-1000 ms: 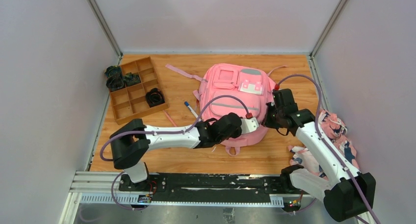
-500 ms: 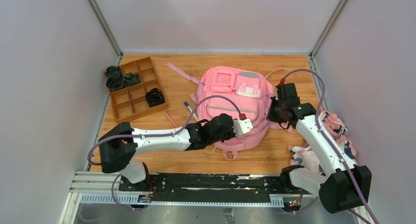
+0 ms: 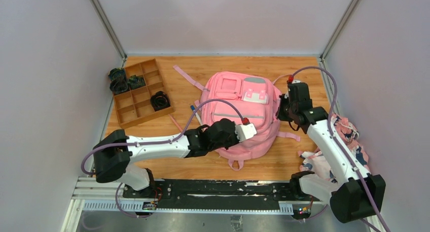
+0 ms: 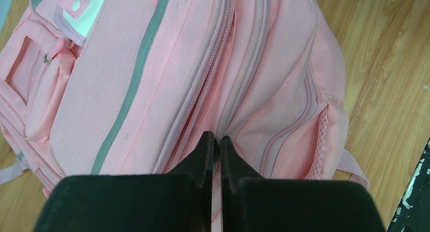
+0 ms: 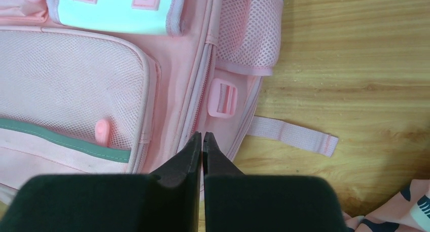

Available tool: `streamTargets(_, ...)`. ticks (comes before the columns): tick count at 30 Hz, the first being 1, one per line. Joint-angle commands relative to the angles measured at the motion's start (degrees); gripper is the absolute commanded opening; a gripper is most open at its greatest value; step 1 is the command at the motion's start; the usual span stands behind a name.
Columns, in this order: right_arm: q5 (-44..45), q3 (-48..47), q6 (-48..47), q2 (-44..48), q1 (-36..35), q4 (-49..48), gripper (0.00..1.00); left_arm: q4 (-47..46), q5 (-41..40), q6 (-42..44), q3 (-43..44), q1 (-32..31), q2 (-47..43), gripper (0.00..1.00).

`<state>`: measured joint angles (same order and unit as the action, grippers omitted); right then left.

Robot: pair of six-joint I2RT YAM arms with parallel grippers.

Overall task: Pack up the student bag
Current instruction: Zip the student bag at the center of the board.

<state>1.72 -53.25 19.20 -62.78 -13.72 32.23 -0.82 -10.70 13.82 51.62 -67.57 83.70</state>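
The student bag, a large pink backpack with a grey strip and a white patch, lies flat in the middle of the wooden table. My left gripper is at its near part. In the left wrist view the left gripper is shut, pinching a fold of the bag beside a zipper line. My right gripper is at the bag's right side. In the right wrist view the right gripper is shut and empty over the edge of the bag, below a pink buckle.
A wooden compartment tray with black items stands at the far left. A blue-capped pen and a pink pencil lie left of the bag. A patterned cloth bundle lies at the right edge. Grey walls close in three sides.
The bag has slid a little to the left and toward the near edge. My left gripper moved toward the near edge with it, and my right gripper moved farther back along the bag's right side.
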Motion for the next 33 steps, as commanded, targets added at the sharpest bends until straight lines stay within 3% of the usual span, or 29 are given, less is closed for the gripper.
streamTargets(1,5.7,2.7,-3.6,4.8,1.8,-6.5,0.00,-2.9,1.9,-3.0,-0.9,-0.3,-3.1,0.00)
streamTargets(7,10.8,9.7,-2.5,10.0,1.8,-10.8,0.00,-3.0,4.2,-4.6,-1.0,-0.3,-3.3,0.00)
streamTargets(12,7.0,13.3,-1.3,10.8,1.8,-18.7,0.00,-3.7,4.1,-4.1,-1.5,-0.3,-3.1,0.00)
streamTargets(16,3.8,9.7,0.1,9.5,1.7,-12.7,0.00,-3.9,4.2,-3.9,-1.3,-0.2,-2.2,0.00)
streamTargets(19,4.3,7.2,2.3,8.2,1.8,-4.1,0.15,-4.0,4.9,-5.1,-1.0,-0.3,-1.9,0.00)
streamTargets(22,0.2,7.4,6.8,8.6,1.8,1.8,0.26,-4.2,5.2,-5.6,-1.4,-0.2,-2.1,0.00)
streamTargets(28,-9.3,13.7,27.9,12.0,2.3,2.3,0.27,-5.7,7.2,-7.6,-2.0,-0.3,-1.0,0.00)
streamTargets(33,-8.4,15.9,36.6,13.4,5.1,1.5,0.33,-6.1,6.6,-8.6,-2.1,-0.3,0.3,0.00)
